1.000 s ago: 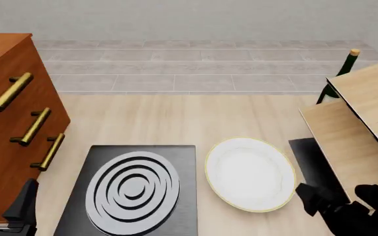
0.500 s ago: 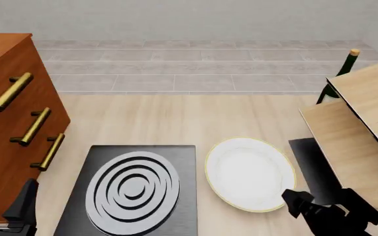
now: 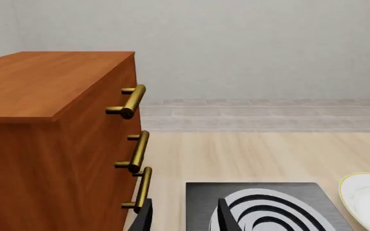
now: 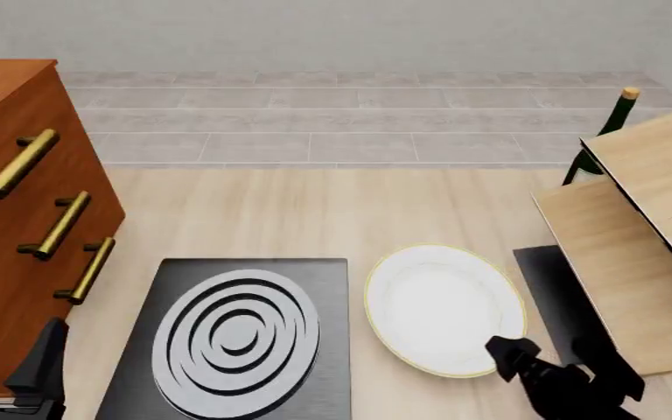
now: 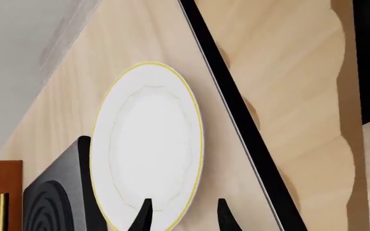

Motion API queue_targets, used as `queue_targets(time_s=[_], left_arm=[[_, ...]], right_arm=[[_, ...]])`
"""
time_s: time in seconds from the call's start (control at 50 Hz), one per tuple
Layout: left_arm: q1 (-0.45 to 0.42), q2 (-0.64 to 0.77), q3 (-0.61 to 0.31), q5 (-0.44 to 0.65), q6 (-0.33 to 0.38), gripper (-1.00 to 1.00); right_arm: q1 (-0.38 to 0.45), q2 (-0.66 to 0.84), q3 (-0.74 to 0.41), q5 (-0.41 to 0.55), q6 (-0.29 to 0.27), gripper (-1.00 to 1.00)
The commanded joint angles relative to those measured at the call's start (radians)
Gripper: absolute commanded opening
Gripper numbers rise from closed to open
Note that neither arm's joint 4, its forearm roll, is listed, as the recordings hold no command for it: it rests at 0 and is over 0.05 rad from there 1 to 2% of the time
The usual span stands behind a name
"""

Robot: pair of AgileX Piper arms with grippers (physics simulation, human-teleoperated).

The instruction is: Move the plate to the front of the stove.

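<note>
The plate (image 4: 444,310), white with a thin yellow rim, lies flat on the table just right of the stove (image 4: 237,337), a black slab with a grey spiral burner. My right gripper (image 4: 556,366) is open at the plate's near right rim, and the right wrist view shows its fingers (image 5: 144,216) apart, with the plate (image 5: 150,139) just beyond them and the stove (image 5: 50,202) beside it. My left gripper (image 4: 7,354) is open at the near left corner, beside the cabinet. In the left wrist view the gripper (image 3: 183,221) faces the stove (image 3: 269,211), with the plate (image 3: 368,199) at the edge.
A brown cabinet (image 4: 21,219) with brass handles stands at the left. Tilted light wooden boards (image 4: 651,219) rise at the right over a thin dark mat (image 4: 546,289). A green bottle (image 4: 611,122) stands behind the boards.
My right gripper has slid left along the near edge, from the dark mat to the plate's near right rim. The plate, stove and left arm have not moved.
</note>
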Motion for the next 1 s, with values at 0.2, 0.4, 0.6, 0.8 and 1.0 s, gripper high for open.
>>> queue_targets(time_s=[0.2,0.4,0.6,0.8,1.0], left_arm=[[0.0,0.0,0.0,0.0,0.0,1.0],[0.0,0.0,0.0,0.0,0.0,1.0],[0.0,0.0,0.0,0.0,0.0,1.0],[0.0,0.0,0.0,0.0,0.0,1.0],[0.0,0.0,0.0,0.0,0.0,1.0]], right_arm=[[0.03,0.202,0.002,-0.208,0.07,1.0],[0.053,0.254,0.002,-0.273,0.099,1.0],[0.082,0.34,0.001,-0.361,0.107,1.0],[0.087,0.379,0.002,-0.402,0.103,1.0],[0.089,0.439,0.001,-0.46,0.101,1.0]])
